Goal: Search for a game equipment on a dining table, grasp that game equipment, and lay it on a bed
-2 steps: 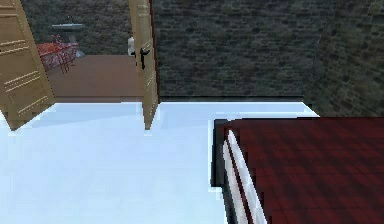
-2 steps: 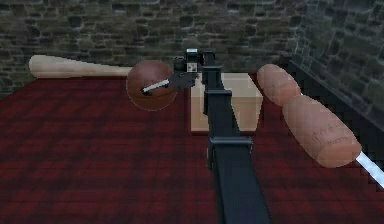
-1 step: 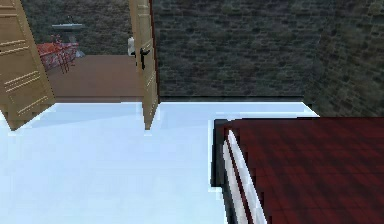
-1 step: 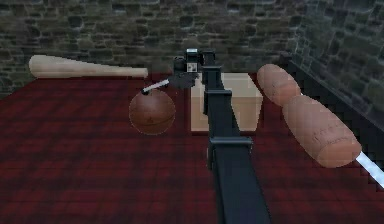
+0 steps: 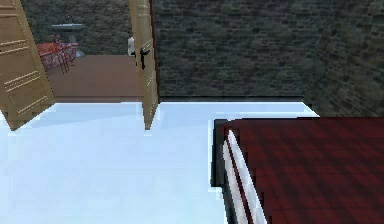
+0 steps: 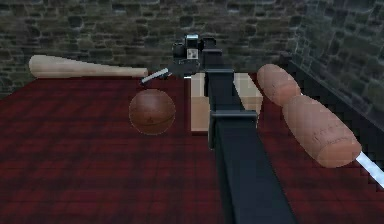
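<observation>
A wooden baseball bat (image 6: 85, 68) lies along the far side of the bed (image 6: 70, 160), which has a dark red plaid cover. The bat's thin end points toward my gripper (image 6: 157, 75), whose fingers sit right at that end. I cannot tell whether the gripper holds anything. The dark arm bar (image 6: 240, 140) rises from the bottom edge to the white marker squares. A brown ball (image 6: 152, 110) rests on the cover just below the gripper. In the forward view the same bed (image 5: 320, 160) fills the lower right.
Two long pinkish-brown pillows (image 6: 305, 115) lie at the arm side view's right, with a tan flat shape (image 6: 200, 110) behind the arm. A dark brick wall (image 6: 100, 30) backs the bed. Ahead, a wooden door (image 5: 146, 60) stands ajar onto a room with red furniture (image 5: 55, 52); pale floor (image 5: 100, 160) lies between.
</observation>
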